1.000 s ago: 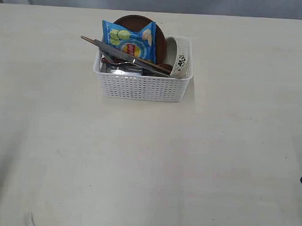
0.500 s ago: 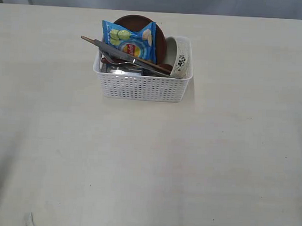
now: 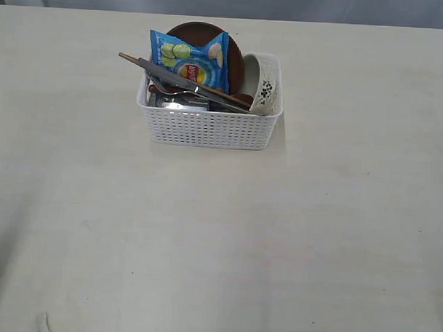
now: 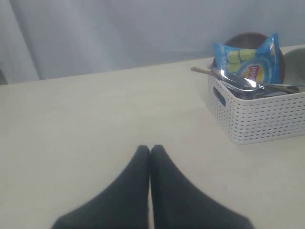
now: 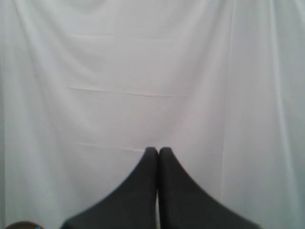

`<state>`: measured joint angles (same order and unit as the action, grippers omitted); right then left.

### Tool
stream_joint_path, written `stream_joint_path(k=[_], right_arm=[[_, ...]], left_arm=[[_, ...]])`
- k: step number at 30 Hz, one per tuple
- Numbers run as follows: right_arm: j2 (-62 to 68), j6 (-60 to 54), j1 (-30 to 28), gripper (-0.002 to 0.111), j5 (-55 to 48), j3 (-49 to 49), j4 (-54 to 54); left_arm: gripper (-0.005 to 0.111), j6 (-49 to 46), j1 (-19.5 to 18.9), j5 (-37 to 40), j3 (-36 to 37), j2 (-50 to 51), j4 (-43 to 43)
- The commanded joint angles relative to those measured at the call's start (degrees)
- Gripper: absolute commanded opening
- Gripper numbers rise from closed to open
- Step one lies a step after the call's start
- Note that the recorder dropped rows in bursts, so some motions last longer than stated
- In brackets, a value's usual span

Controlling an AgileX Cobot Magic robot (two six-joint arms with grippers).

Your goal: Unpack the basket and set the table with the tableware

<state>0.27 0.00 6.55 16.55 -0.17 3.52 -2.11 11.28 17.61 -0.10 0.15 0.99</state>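
basket (image 3: pixel 208 128): on table (image 3: pixel 218 253), tableware (image 3: pixel 188 83) all inside, blue chips bag (image 3: pixel 190 59) on top. left gripper (image 4: pixel 150 149), right gripper (image 5: pixel 158 150): both clenched, empty, well apart from basket. step: unpacking not begun; next move likely needs 1 gripper opened and reached in.

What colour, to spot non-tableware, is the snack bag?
The crinkly plastic snack bag is blue; clearest in exterior view.

A basket (image 3: pixel 208 128) stands toward the far side of the table (image 3: pixel 219 239), holding a bowl (image 3: pixel 262 84) at its right end, a plate (image 3: pixel 193 32) behind a chips bag (image 3: pixel 194 59), and cutlery (image 3: pixel 182 82) slanting across.
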Motion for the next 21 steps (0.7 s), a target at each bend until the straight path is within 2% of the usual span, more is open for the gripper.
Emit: stream_joint_path(k=[1,4,10,16,21], right_arm=[[-0.3,2.4,-0.2,0.0,2.0,0.2,0.1],[-0.3,3.5,-0.2,0.0,1.0,-0.2,0.1],[1.0,2.1,-0.2,0.0,-10.4,-11.8,-2.4],[12.3,1.8,0.6,0.0,-23.9,-27.0,-3.5],[24.5,-0.4,5.3,0.0,-33.8,-36.5,-3.5]], left_arm=[[0.0,0.2,0.0,-0.5,0.1,-0.2,0.3],[0.0,0.2,0.0,-0.5,0.1,-0.2,0.3],[0.0,0.2,0.0,-0.5,0.1,-0.2,0.3],[0.0,0.2,0.0,-0.5,0.1,-0.2,0.3],[0.0,0.2,0.0,-0.5,0.1,-0.2,0.3]])
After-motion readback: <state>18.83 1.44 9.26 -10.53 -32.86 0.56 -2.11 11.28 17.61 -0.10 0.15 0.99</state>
